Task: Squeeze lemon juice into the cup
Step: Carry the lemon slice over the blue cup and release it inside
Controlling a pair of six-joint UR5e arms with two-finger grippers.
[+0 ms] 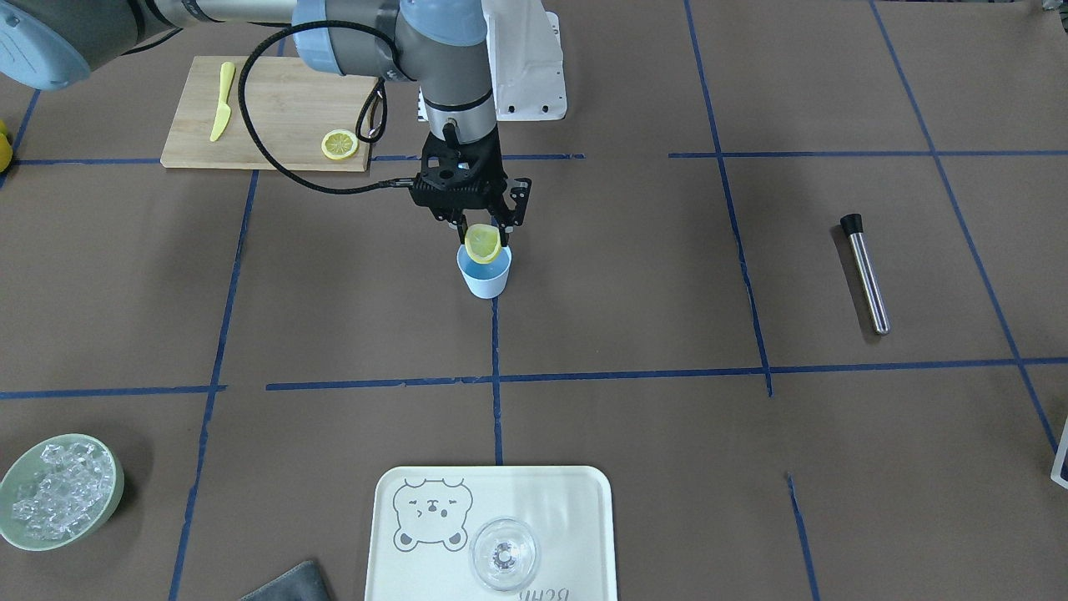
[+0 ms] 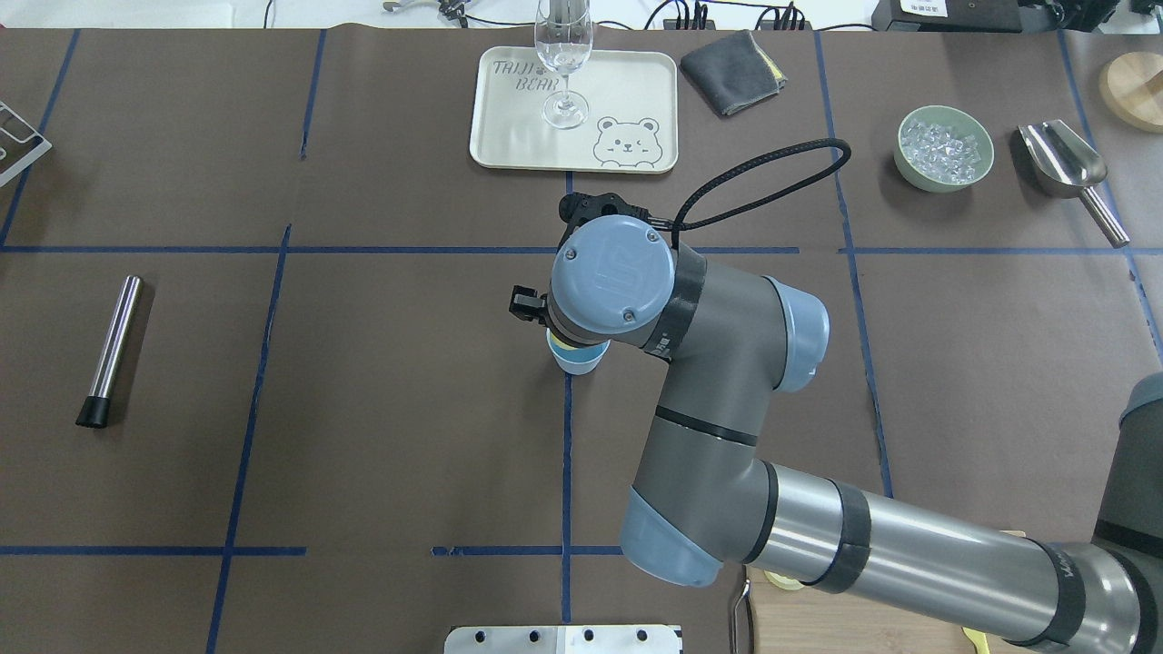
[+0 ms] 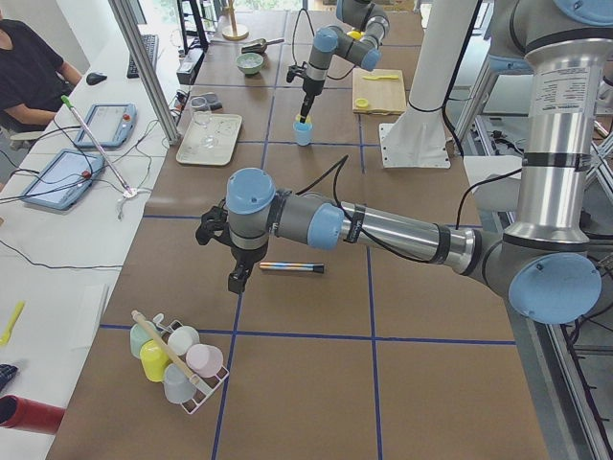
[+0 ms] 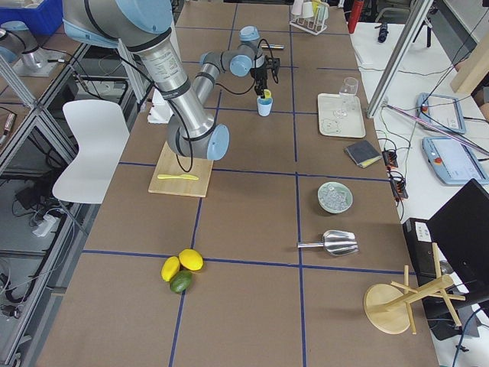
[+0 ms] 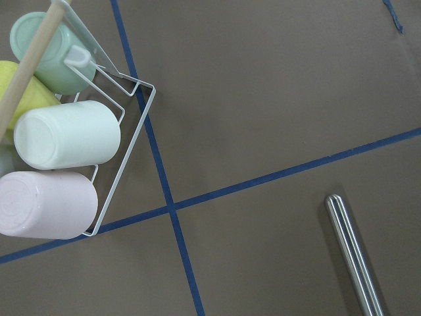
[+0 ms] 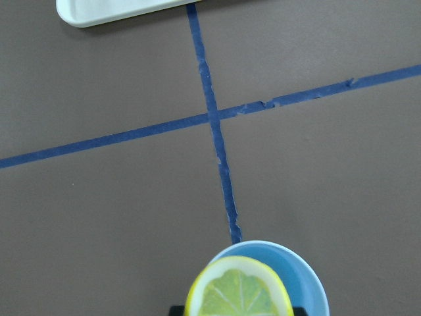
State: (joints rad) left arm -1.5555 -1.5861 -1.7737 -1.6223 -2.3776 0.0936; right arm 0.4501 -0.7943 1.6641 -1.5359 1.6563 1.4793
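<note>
Right gripper [image 1: 483, 229]: points straight down over the middle of the table, with its fingers drawn in tight on the lemon's edges.
Lemon [image 1: 483, 244]: a yellow slice held on edge between the fingers, looking slightly bent in the grip. Its pale segmented face shows to the right wrist camera [image 6: 238, 291]. Its lower edge is at the cup's mouth, though I cannot tell whether it touches the rim.
Cup [image 1: 485, 280]: light blue and upright on the brown table cover. It sits partway along a blue tape line, directly under the slice and well apart from everything else.
Left gripper [image 3: 236, 283]: hangs well above the table near the robot's left end, just beside a steel rod [image 3: 287, 267] with a black end. It shows only in the side view, and its own wrist camera does not catch the fingers, but they are wide open.
Cup rack [image 5: 125, 125]: a white wire rack holding pastel cups on their sides, near the left gripper.
Cutting board [image 1: 275, 100]: wooden, on the robot's right, carrying a second lemon slice [image 1: 340, 144] and a yellow knife [image 1: 221, 101] set apart from each other.
Tray [image 1: 576, 509]: cream with a bear drawing, at the table's far edge from the robot, with a clear glass [image 1: 503, 553] standing on it.
Bowl of ice [image 1: 60, 491]: pale green, at the far edge on the robot's right.
</note>
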